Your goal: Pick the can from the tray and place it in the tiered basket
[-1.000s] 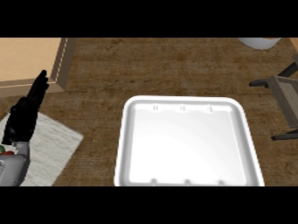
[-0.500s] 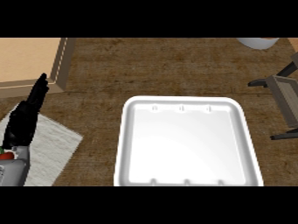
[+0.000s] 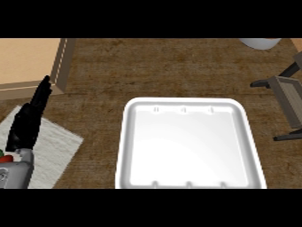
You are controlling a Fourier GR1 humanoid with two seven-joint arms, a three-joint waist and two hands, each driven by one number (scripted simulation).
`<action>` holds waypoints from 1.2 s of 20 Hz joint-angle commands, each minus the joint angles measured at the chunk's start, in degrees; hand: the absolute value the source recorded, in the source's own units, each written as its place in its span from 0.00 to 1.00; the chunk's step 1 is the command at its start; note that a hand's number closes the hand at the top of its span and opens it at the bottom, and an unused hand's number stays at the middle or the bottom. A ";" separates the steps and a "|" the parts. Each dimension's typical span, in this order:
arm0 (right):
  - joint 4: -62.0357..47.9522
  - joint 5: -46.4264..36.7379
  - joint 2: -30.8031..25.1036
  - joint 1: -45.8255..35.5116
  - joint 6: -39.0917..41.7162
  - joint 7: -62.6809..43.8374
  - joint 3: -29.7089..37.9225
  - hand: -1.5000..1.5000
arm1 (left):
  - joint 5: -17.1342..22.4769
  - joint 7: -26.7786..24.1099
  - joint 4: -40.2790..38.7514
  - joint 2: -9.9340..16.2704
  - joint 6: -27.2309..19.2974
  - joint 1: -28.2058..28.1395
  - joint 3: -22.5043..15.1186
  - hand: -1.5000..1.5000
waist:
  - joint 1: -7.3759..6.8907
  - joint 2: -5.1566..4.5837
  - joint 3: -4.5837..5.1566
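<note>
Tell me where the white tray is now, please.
In the head view the white tray lies at lower centre on the counter, between the left hand and the tiered basket.

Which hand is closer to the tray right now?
Left, and it is the only one showing. The left hand stands open over the pale mat, off the white tray's left side and not touching it. The right hand is out of view.

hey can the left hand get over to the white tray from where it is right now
Probably yes. The left hand is over the pale mat, fingers straight, and only bare counter lies between it and the tray.
</note>
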State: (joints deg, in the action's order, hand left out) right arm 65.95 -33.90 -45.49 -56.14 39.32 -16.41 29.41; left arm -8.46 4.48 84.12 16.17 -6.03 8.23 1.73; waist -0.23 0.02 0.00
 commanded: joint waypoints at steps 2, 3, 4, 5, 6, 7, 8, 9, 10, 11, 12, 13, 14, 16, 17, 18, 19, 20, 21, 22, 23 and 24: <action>0.75 4.11 -0.88 -1.41 -2.61 -1.20 5.08 0.00 | 0.77 -0.50 -1.25 0.31 1.27 0.59 1.12 0.50 | 0.26 0.04 0.02; -0.35 3.25 -0.88 -0.19 -5.94 1.06 5.31 0.00 | -1.24 -0.85 0.46 -1.63 -0.67 -0.88 -0.92 0.50 | -0.02 -0.03 0.00; 1.23 5.03 -1.94 -4.42 -2.90 -4.37 5.91 0.00 | 0.71 -1.55 -2.77 0.32 0.70 1.56 2.11 0.50 | 0.32 0.06 0.06; -2.34 5.46 -4.27 -5.72 -3.36 -2.95 7.18 0.00 | -1.24 -2.44 -1.55 -0.73 0.12 -0.54 -0.24 0.50 | -0.07 -0.02 0.04; -2.91 4.44 -5.46 -4.60 -5.32 -0.72 6.59 0.00 | -1.01 -1.78 -1.74 -0.33 0.17 0.05 0.60 0.50 | -0.13 -0.09 0.02; -4.35 3.93 -6.90 -5.85 -6.45 -1.77 7.25 0.00 | 0.82 -0.72 -0.91 1.00 1.92 0.40 1.94 0.50 | -0.32 -0.10 0.02; -5.67 4.93 -10.30 -4.37 -3.77 -1.15 9.03 0.00 | -1.14 0.77 1.81 -0.63 0.01 -0.28 -0.04 0.50 | -0.05 0.02 -0.01; -5.35 4.86 -7.72 -7.18 -5.16 -6.45 7.21 0.00 | -0.16 -0.03 -1.53 0.97 1.58 2.37 1.78 0.50 | -0.04 -0.04 0.05; -4.98 5.45 -9.18 -6.92 -2.95 -9.05 7.77 0.00 | 0.09 2.53 4.30 0.74 1.60 -1.87 1.07 0.50 | -0.30 0.19 0.03; -4.69 7.83 -11.13 -4.89 -0.17 -9.78 11.52 0.00 | 1.73 -0.24 1.21 1.37 2.41 -0.57 2.98 0.50 | 0.59 0.28 0.03; -8.31 7.99 -14.49 -5.67 0.35 -8.67 12.77 0.00 | 0.21 -3.82 0.42 0.56 1.55 -3.71 1.94 0.50 | 0.27 0.13 0.04; -13.06 8.28 -16.96 -8.28 1.75 -9.86 12.96 0.00 | -0.19 -1.06 -1.86 0.07 0.94 1.08 1.83 0.50 | 0.42 -0.11 0.05; -13.86 9.64 -17.73 -6.14 3.05 -8.30 14.30 0.00 | 0.68 2.57 1.80 1.34 1.91 1.59 2.47 0.50 | 0.32 0.06 -0.02; -16.61 11.12 -22.87 -4.22 6.83 -7.88 17.06 0.00 | -0.08 -0.66 1.20 0.35 1.19 -1.23 1.93 0.50 | 0.63 0.11 -0.01; -16.90 12.03 -23.71 -0.36 8.32 -5.19 18.84 0.00 | -0.11 -1.42 0.11 0.05 1.00 -1.13 2.12 0.50 | 1.09 0.11 -0.05; -20.41 11.82 -26.40 0.08 8.55 -3.59 19.68 0.00 | -0.87 -0.96 3.00 -1.30 0.31 -3.24 0.48 0.50 | 0.54 0.07 -0.08; -23.15 11.58 -27.98 0.27 7.34 -1.38 20.01 0.00 | 0.56 1.51 2.15 1.21 2.18 -0.42 2.62 0.50 | 0.30 -0.12 -0.09; -23.87 13.55 -30.58 -0.88 11.03 -2.24 20.81 0.00 | 0.30 -0.49 -0.18 0.11 1.23 -0.53 2.75 0.50 | 0.62 -0.06 -0.03; -25.39 12.94 -30.97 5.62 11.14 3.95 23.12 0.00 | -1.24 -1.15 0.92 -1.19 -0.37 -1.61 1.45 0.50 | 1.20 -0.06 -0.17; -25.05 14.24 -30.34 7.71 11.14 3.02 25.70 0.00 | -1.54 -1.07 0.44 -1.00 -0.21 -1.79 1.43 0.50 | 1.47 0.10 -0.12; -27.57 13.67 -30.73 8.77 8.66 6.56 26.08 0.00 | -0.71 -1.99 1.10 -1.64 0.69 -3.07 0.92 0.50 | 0.81 -0.06 -0.14; -29.77 14.33 -33.21 9.39 10.69 7.92 26.97 0.00 | -0.21 1.63 1.76 -0.63 1.07 0.52 1.81 0.50 | 1.01 -0.06 -0.16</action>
State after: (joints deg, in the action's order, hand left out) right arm 42.00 -21.09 -74.10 -51.68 48.18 -14.36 52.18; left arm -8.95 4.16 85.24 15.56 -5.30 7.07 3.34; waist 0.65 0.02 -0.10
